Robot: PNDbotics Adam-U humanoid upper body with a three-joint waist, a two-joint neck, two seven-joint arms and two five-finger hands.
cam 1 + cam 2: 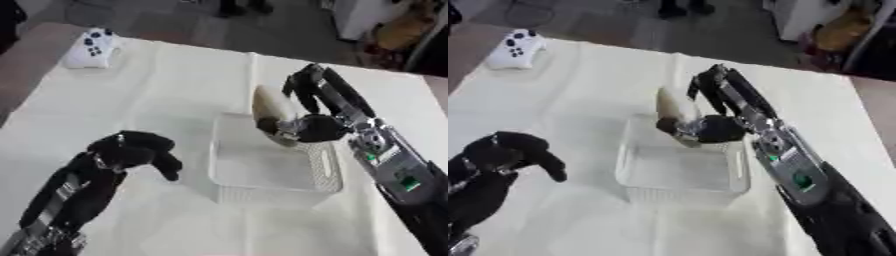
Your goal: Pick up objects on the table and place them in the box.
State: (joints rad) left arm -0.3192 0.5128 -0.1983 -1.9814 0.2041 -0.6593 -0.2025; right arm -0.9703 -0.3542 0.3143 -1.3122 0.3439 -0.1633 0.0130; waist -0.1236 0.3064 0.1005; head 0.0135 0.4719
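The right hand (306,120) is curled round a pale, rounded object (269,106) and holds it over the far rim of the box (325,165) — a white plastic basket with latticed sides just below and toward the robot from that hand. The object looks to be above the rim, not yet inside; whether it touches the rim cannot be told. The box floor appears bare, so by this view nothing has been placed, and this first drop seems about to happen. Well beyond the left hand (140,150), near the far left corner of the table (175,85), lies a white controller (91,49), which is still to be fetched. The left hand hangs beside the box with fingers curled, holding nothing. What the pale object is stays unclear — the fingers cover its lower end.
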